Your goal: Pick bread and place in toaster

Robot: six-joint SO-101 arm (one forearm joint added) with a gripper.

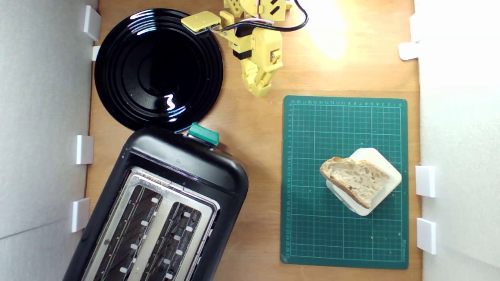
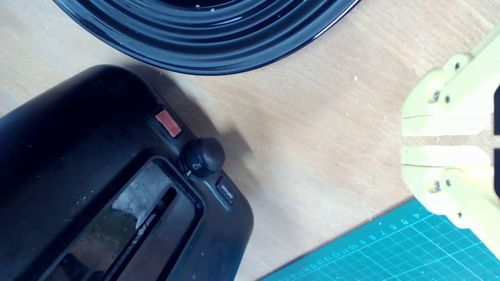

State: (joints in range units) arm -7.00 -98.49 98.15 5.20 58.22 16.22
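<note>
Lying flat on a cream block (image 1: 381,162), the bread (image 1: 354,180) is sitting on the green mat (image 1: 312,234) toward the exterior view's right, well apart from the toaster (image 1: 183,164) at that view's lower left. Your claw (image 1: 261,90) is hovering over bare wooden surface (image 1: 254,164) between the black plate (image 1: 117,78) and the mat, holding nothing, with its jaws drawn nearly together, only a thin slit showing in the wrist view (image 2: 441,141). You are probably dealing with something light and fairly stiff at the crust but soft and crumbly in the holey middle, so a hard squeeze is risking a crushed or torn slice. You are likely best taking it across the two crust edges near the narrower end, where part of the slice looks to be overhanging the block, after opening the jaws wider.
</note>
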